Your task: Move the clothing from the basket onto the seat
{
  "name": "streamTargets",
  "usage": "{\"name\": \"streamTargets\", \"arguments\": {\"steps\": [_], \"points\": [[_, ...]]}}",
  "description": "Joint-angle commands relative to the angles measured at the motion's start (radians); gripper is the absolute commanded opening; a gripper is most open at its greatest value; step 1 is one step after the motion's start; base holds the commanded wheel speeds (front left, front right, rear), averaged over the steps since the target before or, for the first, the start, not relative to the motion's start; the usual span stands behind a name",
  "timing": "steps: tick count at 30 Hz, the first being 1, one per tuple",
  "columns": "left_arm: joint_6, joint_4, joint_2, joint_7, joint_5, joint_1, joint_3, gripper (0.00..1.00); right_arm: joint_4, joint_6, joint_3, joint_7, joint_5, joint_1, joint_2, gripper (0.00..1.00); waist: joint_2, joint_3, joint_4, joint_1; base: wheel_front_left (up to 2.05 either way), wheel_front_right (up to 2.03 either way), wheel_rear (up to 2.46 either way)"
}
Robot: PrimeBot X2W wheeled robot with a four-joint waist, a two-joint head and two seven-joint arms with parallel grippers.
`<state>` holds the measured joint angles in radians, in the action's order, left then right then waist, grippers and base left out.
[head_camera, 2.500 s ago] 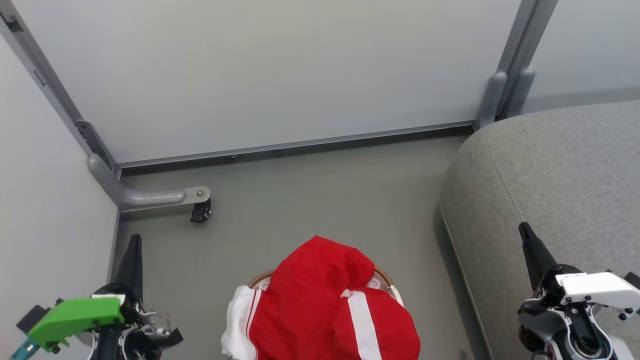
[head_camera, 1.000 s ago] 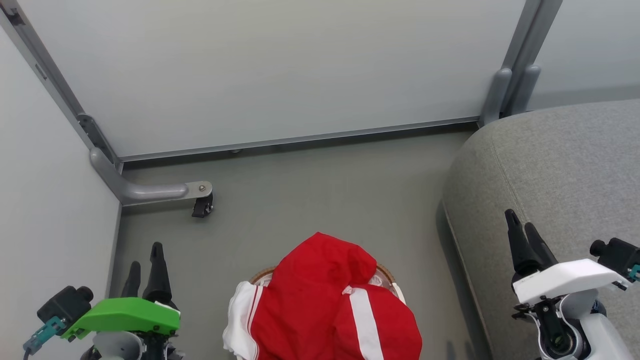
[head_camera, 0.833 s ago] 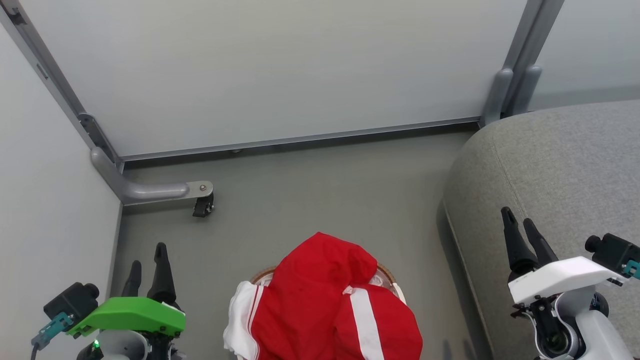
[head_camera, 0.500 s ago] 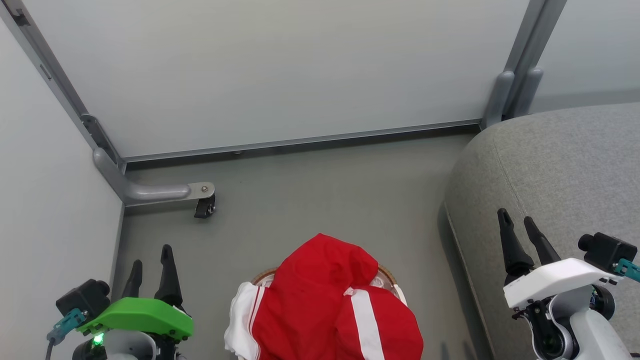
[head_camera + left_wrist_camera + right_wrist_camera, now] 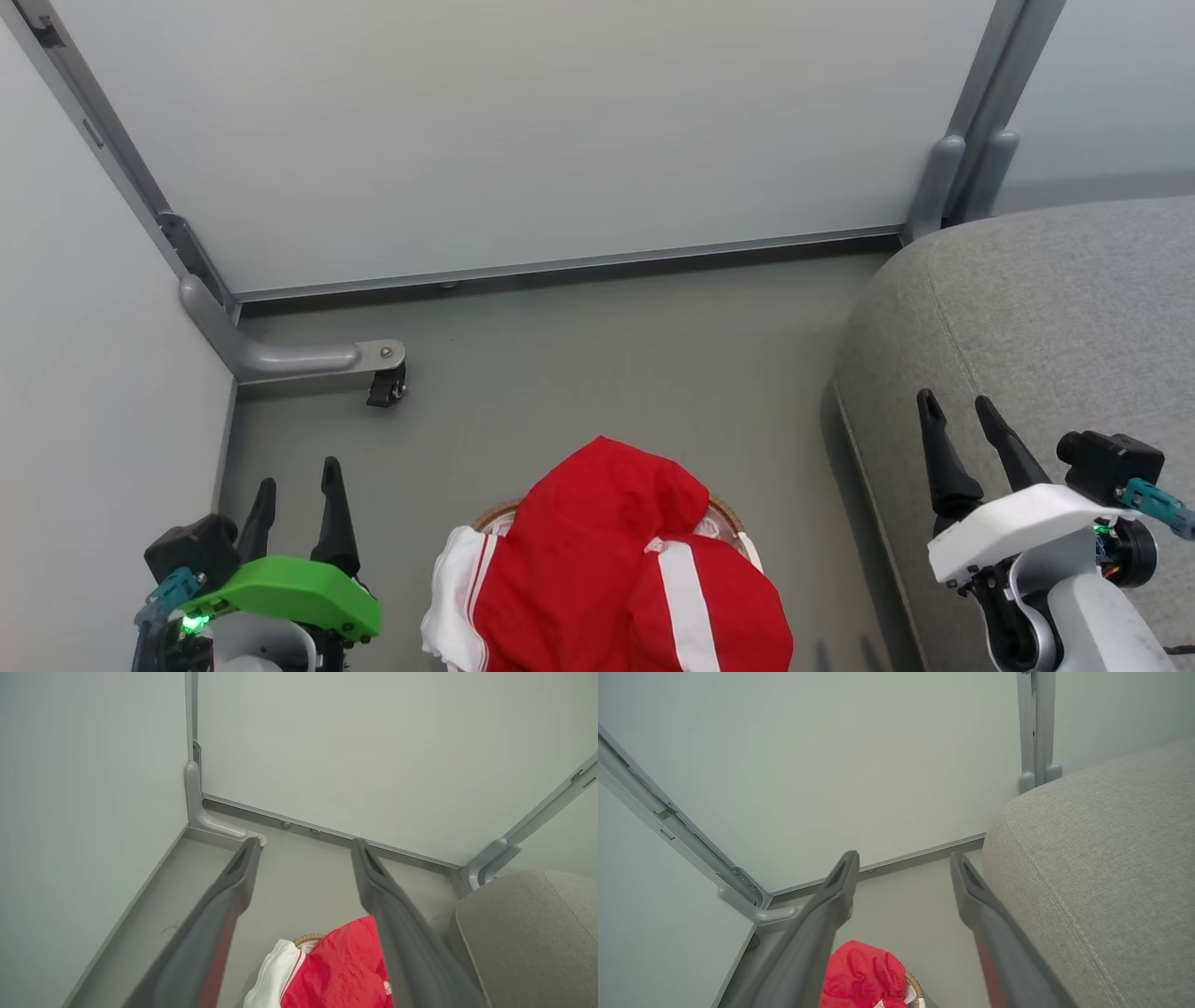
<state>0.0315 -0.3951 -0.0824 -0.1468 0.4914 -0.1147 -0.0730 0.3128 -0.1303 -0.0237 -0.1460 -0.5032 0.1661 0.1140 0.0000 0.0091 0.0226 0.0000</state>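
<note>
Grey floor [image 5: 597, 392], boxed in by pale partition panels [image 5: 560, 140] on grey metal framing. One frame foot with a small black caster [image 5: 386, 385] stands near the left corner.

- Basket [image 5: 724, 511]: on the floor at the bottom centre of the head view. Short arcs of its brown woven rim show.
- Clothing [image 5: 607, 560]: bright red with white stripes, heaped in the basket and mounded above the rim. A white sleeve spills over the left side.
- Seat [image 5: 1055, 308]: large, grey woven fabric, at the right. It has a rounded corner and a stitched seam along the top edge. A strip of floor lies between it and the basket.
- Left gripper [image 5: 299, 473]: lower left, under a green cover.
  - Its two dark fingers are spread wide with bare floor between them, so it is released and grasps nothing.
  - It sits left of the basket, apart from the clothing.
  - In the left wrist view the red cloth and white sleeve lie low between the fingers, beyond them and not pinched.
- Right gripper [image 5: 954, 399]: lower right, under a white cover.
  - Its fingers are splayed just as wide and carry nothing.
  - It hangs over the seat's near edge, well clear of the basket.
  - In the right wrist view one finger overlaps the seat's rounded edge. Contact with the fabric cannot be told.
</note>
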Motion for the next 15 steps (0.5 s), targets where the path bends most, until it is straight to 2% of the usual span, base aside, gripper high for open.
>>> {"name": "streamTargets", "arguments": {"steps": [1, 15], "points": [[-0.007, 0.002, -0.008, -0.01, -0.028, -0.027, -0.004, 1.0, -0.002, -0.001, -0.002, -0.011, 0.033, 0.022, 0.004, 1.0, 0.0, 0.0, 0.001, 0.0, 0.0, 0.0, 0.0], [-0.026, -0.012, 0.009, -0.044, -0.154, -0.008, -0.021, 1.0, 0.012, 0.0, 0.011, -0.045, 0.189, -0.006, -0.024, 1.0, 0.0, 0.001, 0.01, 0.0, 0.0, 0.0, 0.0]]}}
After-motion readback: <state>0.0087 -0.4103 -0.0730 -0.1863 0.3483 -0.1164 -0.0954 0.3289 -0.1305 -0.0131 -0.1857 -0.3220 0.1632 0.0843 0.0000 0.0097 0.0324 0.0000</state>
